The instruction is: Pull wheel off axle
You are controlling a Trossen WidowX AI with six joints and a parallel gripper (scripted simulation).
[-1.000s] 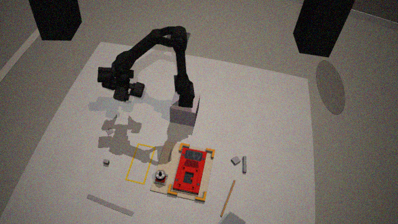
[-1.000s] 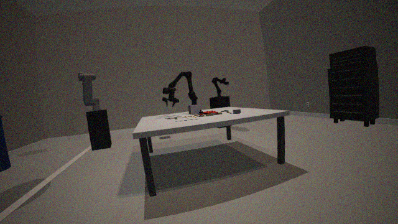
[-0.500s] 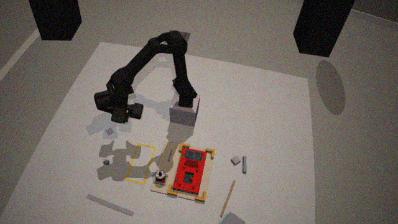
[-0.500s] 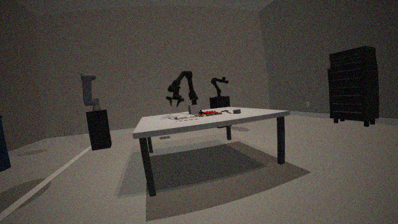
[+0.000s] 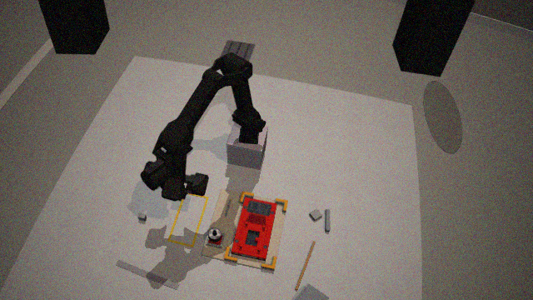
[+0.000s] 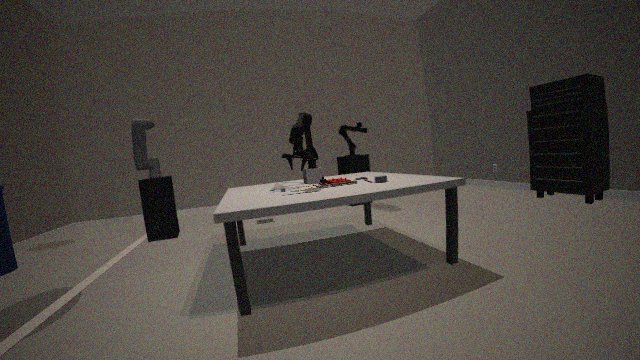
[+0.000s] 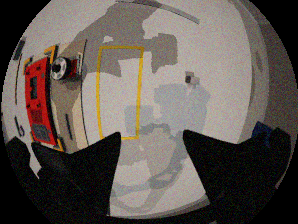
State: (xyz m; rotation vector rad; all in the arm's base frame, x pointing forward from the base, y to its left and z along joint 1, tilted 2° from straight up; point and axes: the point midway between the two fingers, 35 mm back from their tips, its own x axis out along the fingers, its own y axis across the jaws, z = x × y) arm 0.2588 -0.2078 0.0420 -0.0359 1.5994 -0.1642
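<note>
The wheel (image 5: 214,234) (image 7: 61,68), dark with a pale rim, sits on the upright axle over a small red base at the side of the beige board; the axle's tip shows at its centre. The marked area is a yellow outline (image 5: 181,243) (image 7: 121,47) on the table beside the board, with nothing but shadows inside. My gripper (image 5: 176,180) (image 6: 297,166) (image 7: 152,135) is open and empty. It points down well above the table, near the outline's end closer to the arm base, away from the wheel.
A red car-like body (image 5: 258,227) (image 7: 39,100) lies on the board between orange corner brackets. A small grey block (image 5: 141,217) (image 7: 191,79) and a long grey bar (image 5: 147,275) lie left of it. A wooden stick (image 5: 305,266) and grey pieces lie to the right.
</note>
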